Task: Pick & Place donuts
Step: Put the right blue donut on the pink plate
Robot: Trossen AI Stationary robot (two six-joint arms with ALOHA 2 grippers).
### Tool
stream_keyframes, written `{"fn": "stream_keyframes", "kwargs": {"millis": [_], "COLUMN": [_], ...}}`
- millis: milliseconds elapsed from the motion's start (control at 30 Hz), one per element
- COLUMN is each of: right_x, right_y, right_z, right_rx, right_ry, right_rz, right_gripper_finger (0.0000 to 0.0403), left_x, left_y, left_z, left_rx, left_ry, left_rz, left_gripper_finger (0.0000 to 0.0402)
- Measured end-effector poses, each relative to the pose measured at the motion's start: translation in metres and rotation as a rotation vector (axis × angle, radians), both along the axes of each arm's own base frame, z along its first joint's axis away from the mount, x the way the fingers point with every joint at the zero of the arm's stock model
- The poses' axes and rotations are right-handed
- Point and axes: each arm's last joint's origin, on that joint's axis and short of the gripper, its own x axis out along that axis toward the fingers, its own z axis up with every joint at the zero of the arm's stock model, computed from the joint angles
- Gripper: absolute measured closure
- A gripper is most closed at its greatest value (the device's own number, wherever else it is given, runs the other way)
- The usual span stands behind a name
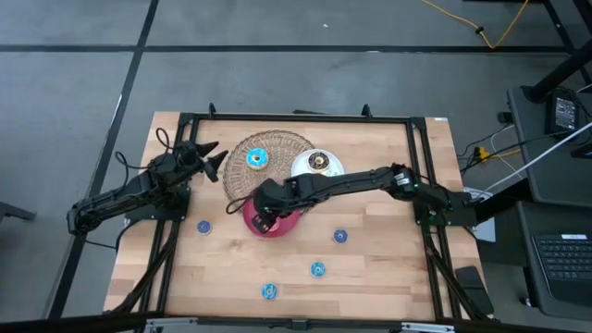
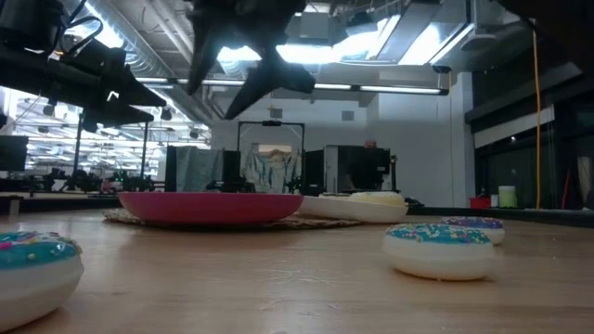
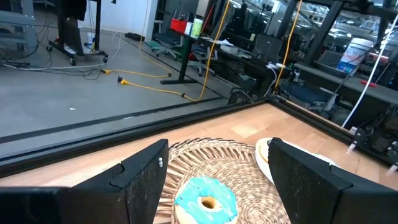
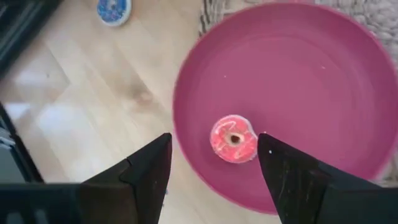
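Right arm stretched far across, its right gripper [image 1: 265, 222] pointed down with fingers parted, left gripper [image 1: 211, 159] fingers spread, arm folded back

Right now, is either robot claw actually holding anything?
No. The right gripper hangs open above a red donut on the red plate; the left gripper is open too.

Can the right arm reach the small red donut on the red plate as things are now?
Probably yes. The right gripper hangs above the red plate, fingers open, with the red donut lying free between them. Nothing covers it.
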Motion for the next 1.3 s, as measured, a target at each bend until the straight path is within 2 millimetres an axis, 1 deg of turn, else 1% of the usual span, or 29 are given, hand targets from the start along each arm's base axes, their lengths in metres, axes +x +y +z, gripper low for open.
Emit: {"fn": "stream_keyframes", "kwargs": {"millis": [100,167,267,400,500,600,800,833,1000,1100,1300], "right_x": [-0.011,-0.022,-0.042,-0.070,-0.094,-0.117,-0.160,-0.167,-0.195,-0.212,-0.242], "right_y": [0.001,0.001,0.002,0.006,0.009,0.012,0.018,0.019,0.022,0.023,0.027], "right_z": [0.002,0.006,0.013,0.015,0.014,0.006,-0.006,-0.010,-0.021,-0.032,-0.050], "right_rx": [0.001,-0.007,0.006,0.027,0.055,0.088,0.157,0.158,0.228,0.250,0.306], "right_ry": [-0.039,-0.065,-0.133,-0.209,-0.234,-0.214,-0.222,-0.215,-0.240,-0.221,-0.200], "right_rz": [-0.006,-0.020,-0.064,-0.108,-0.157,-0.194,-0.292,-0.302,-0.339,-0.360,-0.389], "right_gripper_finger": [0.0165,0.0165,0.0165,0.0165,0.0165,0.0161,0.0139,0.0137,0.0135,0.0135,0.0135], "left_x": [0.000,0.000,0.000,0.000,0.000,0.000,0.000,0.000,0.000,0.000,0.000], "left_y": [0.000,0.000,0.000,0.000,0.000,0.000,0.000,0.000,0.000,0.000,0.000], "left_z": [0.000,0.000,0.000,0.000,0.000,0.000,0.000,0.000,0.000,0.000,0.000], "left_rx": [-0.002,0.000,0.000,0.000,0.000,-0.002,0.000,0.000,-0.001,-0.001,-0.001], "left_ry": [0.004,0.000,0.001,0.000,0.001,0.003,0.000,0.000,0.002,0.002,0.003], "left_rz": [-0.001,0.000,0.000,0.000,0.000,0.000,0.000,0.000,0.000,0.000,0.000], "left_gripper_finger": [0.0135,0.0135,0.0135,0.0135,0.0135,0.0135,0.0135,0.0135,0.0135,0.0135,0.0135]}}
